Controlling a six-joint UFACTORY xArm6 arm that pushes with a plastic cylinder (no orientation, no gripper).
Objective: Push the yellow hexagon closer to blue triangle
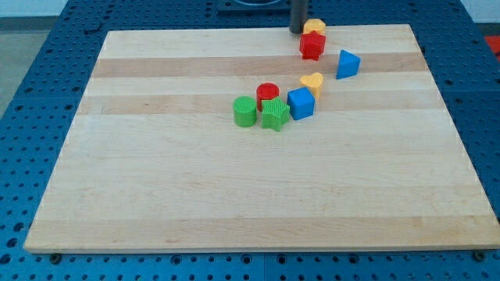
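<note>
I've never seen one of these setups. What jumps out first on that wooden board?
A tight huddle of bright blocks just above the board's middle: green cylinder, green star, red cylinder, blue cube and yellow heart. At the view's top edge, my tip stands just left of the yellow hexagon, which sits behind a red block. The blue triangle stands alone to the right.

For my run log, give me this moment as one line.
my tip: left of yellow hexagon | red block: below hexagon | blue triangle: lower right, apart
</note>
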